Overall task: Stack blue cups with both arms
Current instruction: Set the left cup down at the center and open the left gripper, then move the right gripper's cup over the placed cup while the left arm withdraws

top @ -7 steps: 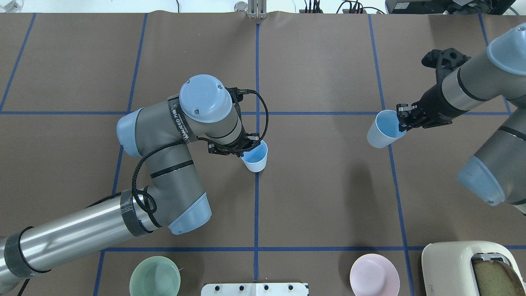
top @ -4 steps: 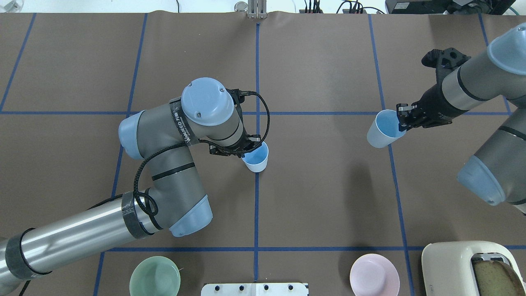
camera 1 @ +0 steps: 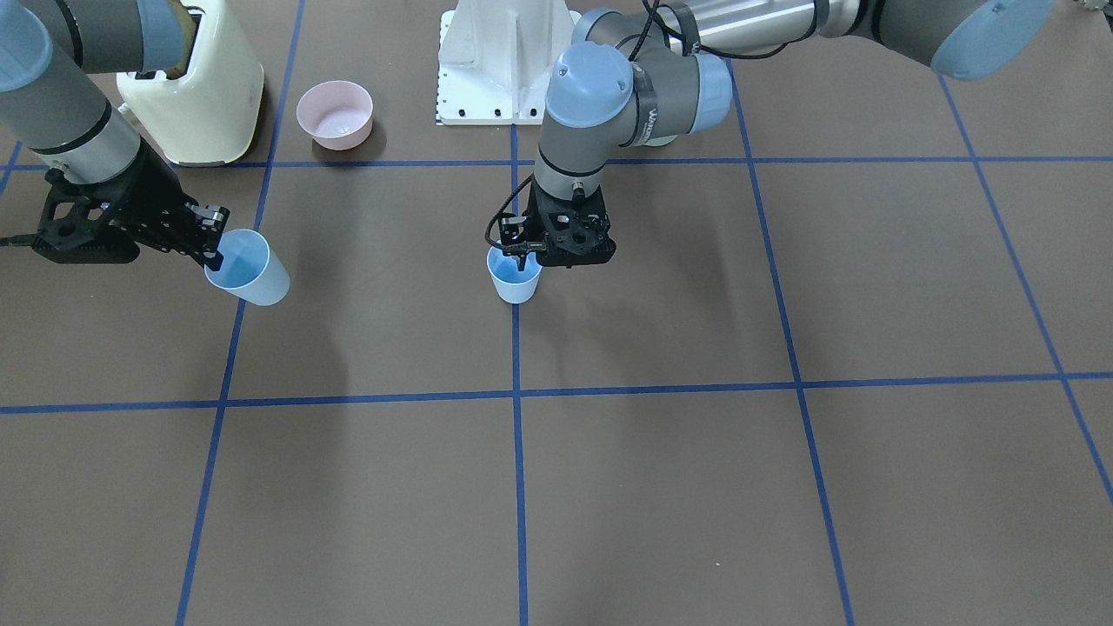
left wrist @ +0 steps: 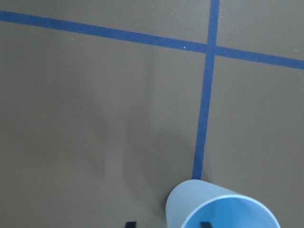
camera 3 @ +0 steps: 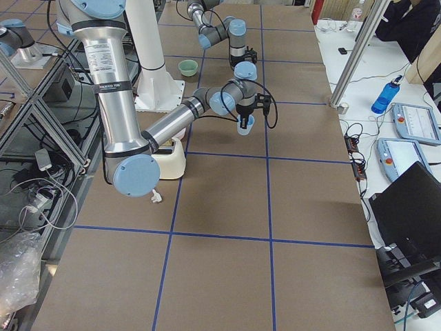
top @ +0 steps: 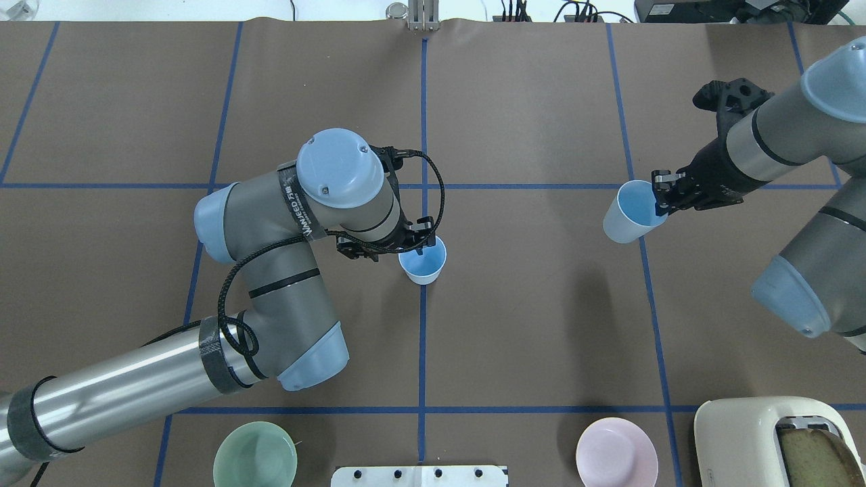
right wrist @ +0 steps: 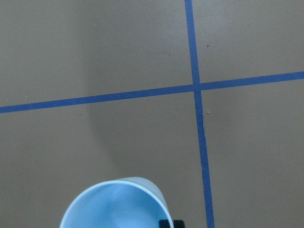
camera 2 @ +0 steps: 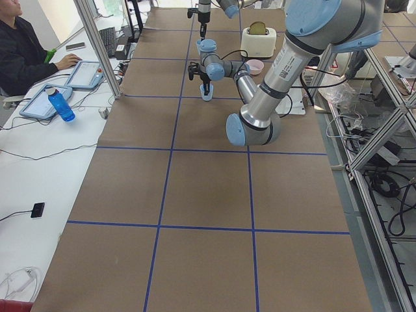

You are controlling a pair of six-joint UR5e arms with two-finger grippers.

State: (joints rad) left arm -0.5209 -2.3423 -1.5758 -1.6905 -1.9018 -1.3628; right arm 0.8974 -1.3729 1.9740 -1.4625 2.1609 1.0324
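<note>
Left hand (top: 414, 249) points straight down, jaws parted astride the rim of a blue cup (top: 426, 268). Right hand (top: 659, 199), wrist angled, pinches the rim of the second cup (top: 626, 215).

The bottom edge cuts off the left cup (left wrist: 211, 202) and right cup (right wrist: 114, 206) in wrist views

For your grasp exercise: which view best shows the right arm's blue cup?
Overhead exterior: the blue cup shows whole, tilted, rim pinched by the right end effector. Front-facing shows likewise; right wrist only its rim; side views, tiny.
</note>
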